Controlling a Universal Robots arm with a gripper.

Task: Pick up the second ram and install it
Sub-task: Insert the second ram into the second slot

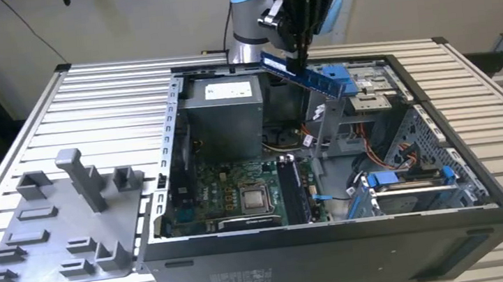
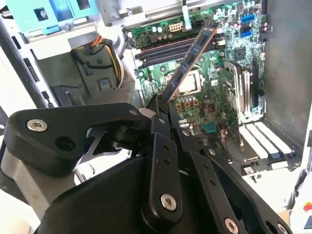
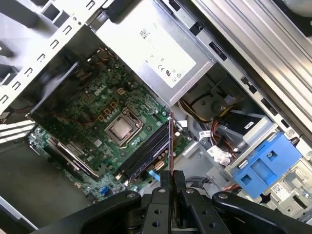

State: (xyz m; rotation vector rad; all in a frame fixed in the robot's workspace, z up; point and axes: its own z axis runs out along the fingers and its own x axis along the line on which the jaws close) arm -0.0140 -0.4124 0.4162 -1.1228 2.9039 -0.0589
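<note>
Jaws: closed firmly on the second ram [image 1: 320,81], a thin, long bluish-green memory stick with a row of dark chips. They pinch it near its middle, and the stick juts out on both sides of the fingertips.

Gripper [image 1: 298,62]: black, two-fingered, linkage type, on the light-blue-jointed arm. It hangs above the back part of the case. In the exterior view the stick in the jaws slopes down toward the exterior view's right.

Second ram, position: raised in the air above the open case, apart from the board. In the second wrist view its flat face [image 2: 195,53] runs away from the jaws at a slant. In the first wrist view it shows edge-on as a thin line [image 3: 170,141].

Computer case [image 1: 339,258]: black metal tower lying on its side with the side panel off, below the jaws.

Motherboard [image 3: 97,107]: green circuit board on the case floor, well below the jaws.

Processor socket [image 3: 120,129]: square, with a silver metal frame, at the middle of the board.

Memory slots [image 3: 144,153]: long black parallel rails beside the socket, beneath the jaws and apart from the stick.

Power supply [image 1: 220,109]: grey metal box with a white label, below and to one side of the jaws.

Drive bracket [image 3: 263,161]: chunky blue plastic piece on the metal drive cage, near the jaws but apart from them.

Fixture tray [image 1: 64,224]: grey plastic plate with upright holders, well away from the jaws outside the case.

Table [image 1: 89,109]: slatted aluminium top, under the case and the tray.
</note>
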